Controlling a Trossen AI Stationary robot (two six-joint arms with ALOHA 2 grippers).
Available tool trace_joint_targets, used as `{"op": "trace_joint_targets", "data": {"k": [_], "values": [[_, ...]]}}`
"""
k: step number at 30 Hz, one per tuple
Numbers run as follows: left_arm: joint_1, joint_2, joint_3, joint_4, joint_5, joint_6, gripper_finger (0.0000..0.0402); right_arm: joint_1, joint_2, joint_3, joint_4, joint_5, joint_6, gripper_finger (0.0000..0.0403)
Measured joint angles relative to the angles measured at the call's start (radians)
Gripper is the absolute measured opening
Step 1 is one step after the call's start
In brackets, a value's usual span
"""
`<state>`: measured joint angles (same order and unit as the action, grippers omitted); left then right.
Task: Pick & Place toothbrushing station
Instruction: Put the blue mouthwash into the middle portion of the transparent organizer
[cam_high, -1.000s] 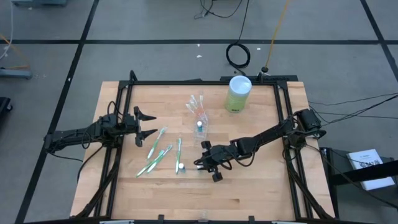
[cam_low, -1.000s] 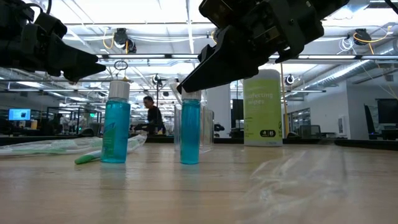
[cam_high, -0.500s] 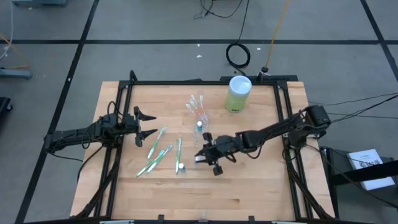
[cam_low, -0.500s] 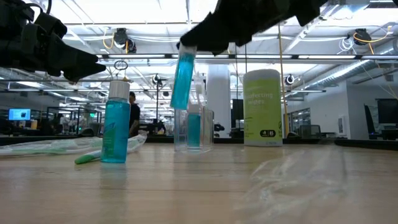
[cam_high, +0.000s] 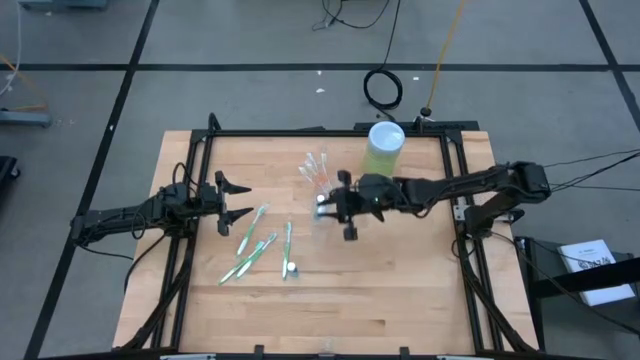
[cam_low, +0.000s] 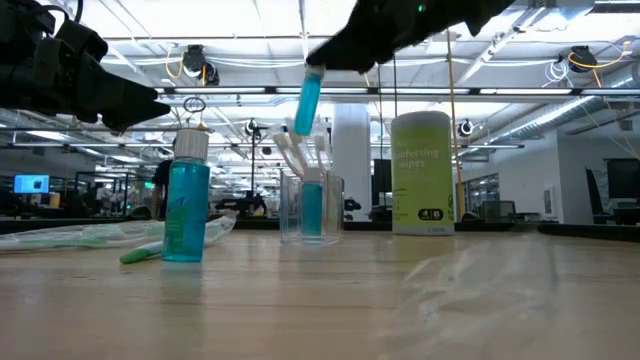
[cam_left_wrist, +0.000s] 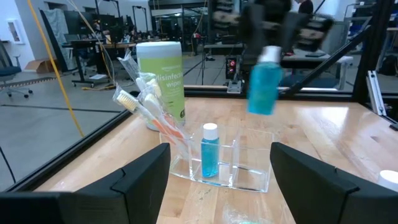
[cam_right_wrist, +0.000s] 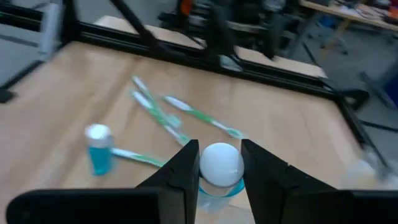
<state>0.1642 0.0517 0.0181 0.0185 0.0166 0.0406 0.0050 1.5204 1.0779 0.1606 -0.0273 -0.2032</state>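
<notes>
You are in the carry step: your right gripper has its jaws clamped on the white cap of a small blue bottle, and the bottle hangs tilted in the air, well clear of the counter. In the high view it sits near the clear organizer by the lime-green wipes canister. That organizer already holds one blue bottle upright in a compartment and a bunch of toothbrushes leaning out of its side.

Another blue bottle stands on the counter, touching or just beside the green-white toothbrushes that lie loose there.

Your left gripper waits at the left side of the counter, jaws spread apart and holding nothing.

The next move, as I judge it, is placement. Bring the carried bottle upright, line it up over a free compartment beside the bottle already seated, and lower it straight down. I cannot tell which compartment is free from these views. Watch the thin clear walls and the leaning brushes; a tilted bottle could catch a rim or knock its neighbour.
</notes>
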Motion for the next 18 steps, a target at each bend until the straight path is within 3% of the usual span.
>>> {"op": "trace_joint_targets", "data": {"k": [8,18], "values": [[0.0,0.0,0.0,0.0,0.0,0.0,0.0285,-0.12,0.001,0.0,-0.072,0.0,-0.004,0.0091],[0.0,0.0,0.0,0.0,0.0,0.0,0.0285,-0.17,0.002,0.0,-0.14,-0.027,0.0,0.0091]]}}
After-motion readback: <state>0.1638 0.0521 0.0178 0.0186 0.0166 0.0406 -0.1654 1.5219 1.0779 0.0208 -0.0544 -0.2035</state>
